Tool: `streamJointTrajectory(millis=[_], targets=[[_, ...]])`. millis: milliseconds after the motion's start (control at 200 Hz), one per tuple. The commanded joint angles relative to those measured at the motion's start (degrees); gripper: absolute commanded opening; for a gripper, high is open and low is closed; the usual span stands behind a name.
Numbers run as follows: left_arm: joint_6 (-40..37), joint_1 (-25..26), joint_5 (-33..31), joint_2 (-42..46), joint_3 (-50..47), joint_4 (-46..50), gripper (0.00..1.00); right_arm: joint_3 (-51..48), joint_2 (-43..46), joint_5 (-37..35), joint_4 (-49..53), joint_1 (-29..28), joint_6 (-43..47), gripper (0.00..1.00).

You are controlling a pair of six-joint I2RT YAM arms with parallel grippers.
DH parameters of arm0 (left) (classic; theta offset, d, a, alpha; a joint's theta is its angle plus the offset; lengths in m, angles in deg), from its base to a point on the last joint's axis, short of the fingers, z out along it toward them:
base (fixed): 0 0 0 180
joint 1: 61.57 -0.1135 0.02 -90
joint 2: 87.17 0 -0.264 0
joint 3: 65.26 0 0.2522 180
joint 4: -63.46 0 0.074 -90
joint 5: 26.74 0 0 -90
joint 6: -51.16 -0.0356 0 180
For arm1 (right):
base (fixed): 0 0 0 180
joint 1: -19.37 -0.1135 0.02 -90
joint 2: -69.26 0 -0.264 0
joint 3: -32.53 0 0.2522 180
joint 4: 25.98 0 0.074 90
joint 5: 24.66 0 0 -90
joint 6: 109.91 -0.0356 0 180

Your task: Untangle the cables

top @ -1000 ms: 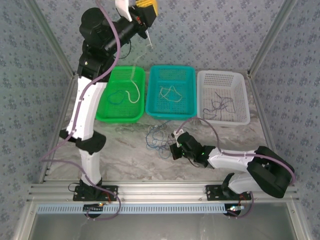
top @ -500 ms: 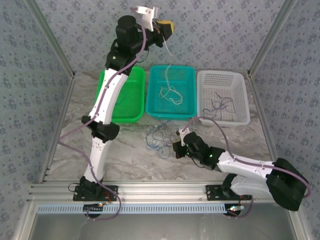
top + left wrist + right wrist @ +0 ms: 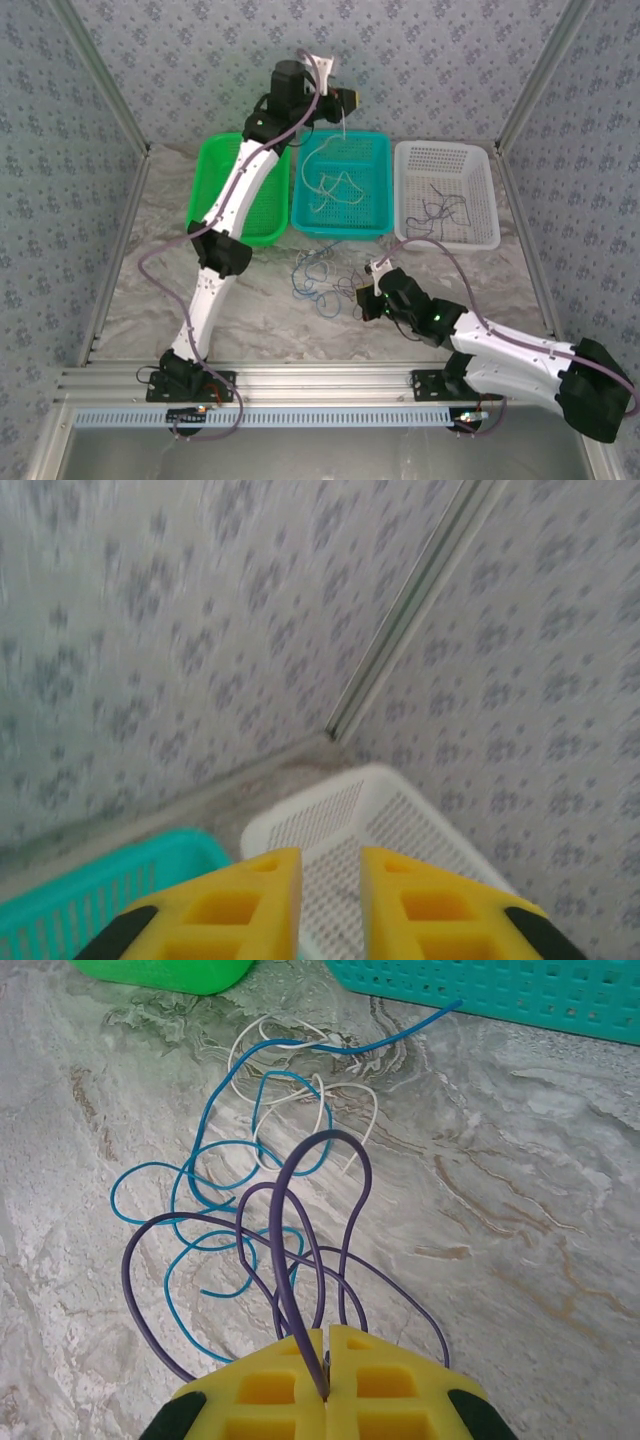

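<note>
A tangle of thin cables (image 3: pixel 315 280) lies on the marble table in front of the baskets: blue (image 3: pixel 215 1175), white (image 3: pixel 300 1090) and purple (image 3: pixel 300 1210) loops. My right gripper (image 3: pixel 368 300) is low at the tangle's right edge, shut (image 3: pixel 328 1332) on a purple cable that loops up out of the jaws. My left gripper (image 3: pixel 345 100) is raised above the back of the teal basket (image 3: pixel 340 230). Its jaws (image 3: pixel 331 865) stand slightly apart with nothing seen between them. A thin white cable (image 3: pixel 344 125) hangs just under it into the teal basket.
Three baskets stand in a row at the back: green (image 3: pixel 235 240), teal holding white cables (image 3: pixel 335 190), and white (image 3: pixel 450 240) holding dark cables (image 3: pixel 440 210). Patterned walls and metal frame posts close in the table. The left arm stretches diagonally over the green basket.
The left arm swung right, from over the green basket to over the teal one, and came lower, trailing the white cable; its jaws parted slightly. The right arm shifted a little right, still gripping the purple cable.
</note>
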Motion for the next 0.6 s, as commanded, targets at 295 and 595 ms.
streamJointTrajectory(millis=[295,595], targets=[[-1.6,2.0,0.4,-0.8,-6.5,12.3,0.39,9.0,4.9,5.2,10.5,5.2,1.4,0.07],[-3.8,2.1,-7.6,0.9,-6.6,19.9,0.99,10.8,5.0,7.4,13.9,6.6,2.3,0.08]])
